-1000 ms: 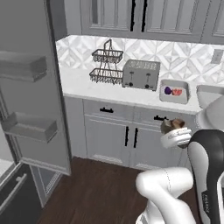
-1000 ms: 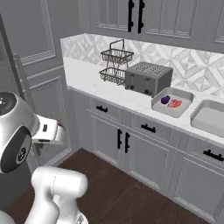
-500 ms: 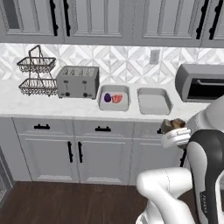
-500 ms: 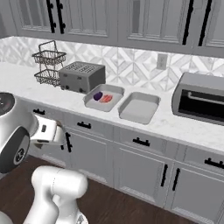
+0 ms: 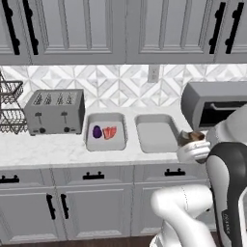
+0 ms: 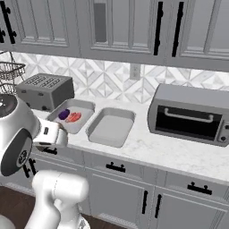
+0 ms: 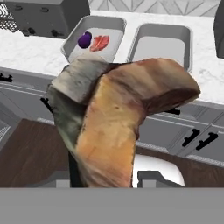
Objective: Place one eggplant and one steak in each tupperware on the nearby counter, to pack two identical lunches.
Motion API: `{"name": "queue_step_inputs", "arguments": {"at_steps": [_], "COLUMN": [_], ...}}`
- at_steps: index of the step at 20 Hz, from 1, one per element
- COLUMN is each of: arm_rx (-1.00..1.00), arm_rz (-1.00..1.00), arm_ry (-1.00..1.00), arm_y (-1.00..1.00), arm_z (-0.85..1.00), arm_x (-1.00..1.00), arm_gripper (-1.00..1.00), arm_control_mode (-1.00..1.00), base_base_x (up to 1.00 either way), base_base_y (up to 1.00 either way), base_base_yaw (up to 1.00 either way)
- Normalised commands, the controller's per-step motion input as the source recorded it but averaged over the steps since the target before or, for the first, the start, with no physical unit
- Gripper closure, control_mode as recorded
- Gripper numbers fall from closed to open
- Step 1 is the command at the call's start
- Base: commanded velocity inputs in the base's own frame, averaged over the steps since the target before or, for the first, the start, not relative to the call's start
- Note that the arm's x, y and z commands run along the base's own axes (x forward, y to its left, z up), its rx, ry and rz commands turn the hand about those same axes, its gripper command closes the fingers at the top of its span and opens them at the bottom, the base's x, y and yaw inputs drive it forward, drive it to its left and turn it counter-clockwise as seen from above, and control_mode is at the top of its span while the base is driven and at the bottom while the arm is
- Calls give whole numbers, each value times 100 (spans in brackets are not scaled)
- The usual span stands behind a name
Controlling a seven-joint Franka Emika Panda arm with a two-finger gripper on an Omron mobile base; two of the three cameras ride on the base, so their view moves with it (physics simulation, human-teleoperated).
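Here steak (image 7: 118, 127) in gripper (image 7: 105, 179), long axis upright.

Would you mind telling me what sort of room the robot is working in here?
It looks like a home kitchen, rendered: a white marble-look counter over grey cabinets, with a slotted toaster and a toaster oven against a tiled backsplash, and two food tubs set out.

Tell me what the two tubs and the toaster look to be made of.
Tubs: probably matte plastic; light grey, soft rounded corners, no glare, though brushed metal is possible. Toaster: looks like brushed metal; dull grey sides with a faint sheen, dark knobs along the front.
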Motion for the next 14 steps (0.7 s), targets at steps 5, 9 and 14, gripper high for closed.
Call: {"name": "queue_step_inputs", "arguments": {"at_steps": [5,9,14], "arm_rx": [0,-2,-5], "arm_rz": [0,-7,-25], "arm_ry": [0,0,0], "arm_y": [0,0,0], "arm_z": [0,-10,-29], "arm_x": [0,22,100], "arm_gripper": [100,100,100], "arm_control_mode": [100,-100,-100], "base_base_x": [16,29,0], "base_base_y": [0,0,0], "base_base_yaw": [-29,-23,0]}}
